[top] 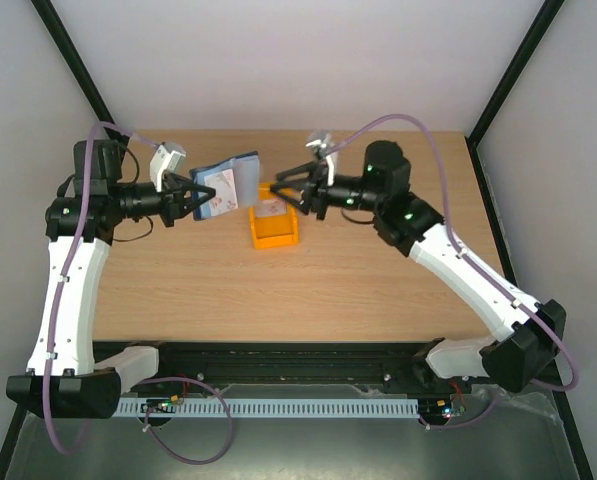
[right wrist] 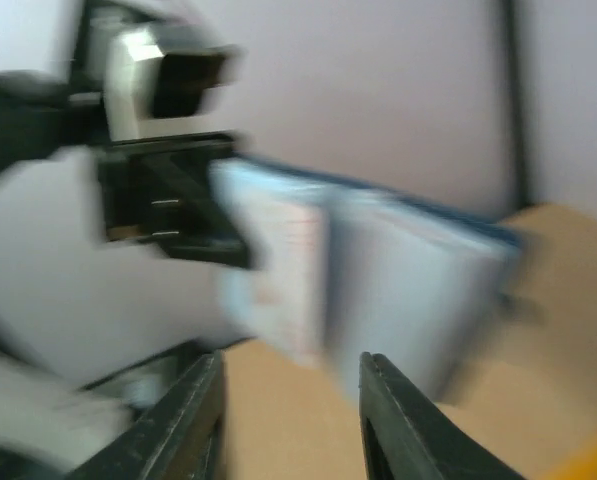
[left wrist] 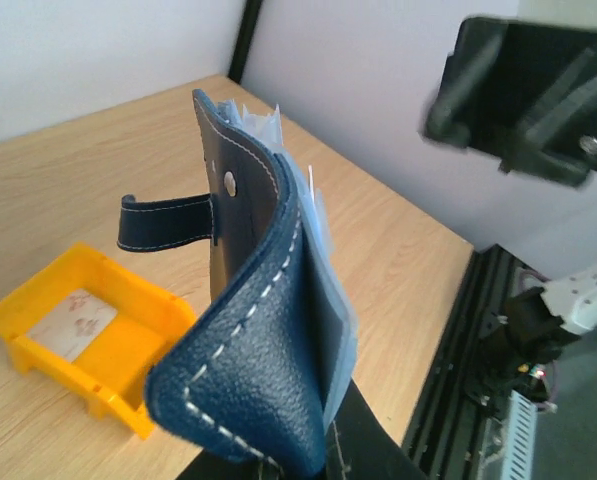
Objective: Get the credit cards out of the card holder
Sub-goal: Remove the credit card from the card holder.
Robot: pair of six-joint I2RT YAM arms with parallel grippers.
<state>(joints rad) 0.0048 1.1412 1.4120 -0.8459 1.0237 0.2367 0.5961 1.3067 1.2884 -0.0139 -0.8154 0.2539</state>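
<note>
1. The left gripper (top: 203,197) is clenched on one end of the card holder (top: 233,180) and holds it in the air above the worktop (top: 278,290), with the case folded open.
2. The right gripper (top: 286,190) is released. Its own camera shows the two fingers (right wrist: 193,420) apart with nothing between them.
3. The relation that matters most: the card holder lies just to the left of the right gripper, near but apart from it. From above, its long axis runs roughly across the worktop, from one gripper toward the other. Its lighter inner face is turned toward the right gripper.
4. The right arm is the free one and the nearer to the cards, so I judge the next pull to be its job.
5. A pale card (right wrist: 288,270) with reddish marks shows on that inner face. The view is blurred, so I cannot tell how far it sticks out.
6. From the left wrist, pale thin edges (left wrist: 263,120) poke above the dark cover, and the snap tab (left wrist: 163,222) hangs loose to one side.
7. An orange bin (top: 258,240) stands on the worktop, below and between the two grippers. One card (left wrist: 73,322) lies flat inside it.
8. The worktop is pale wood. Plain light walls with black frame bars close in the back and sides.
</note>
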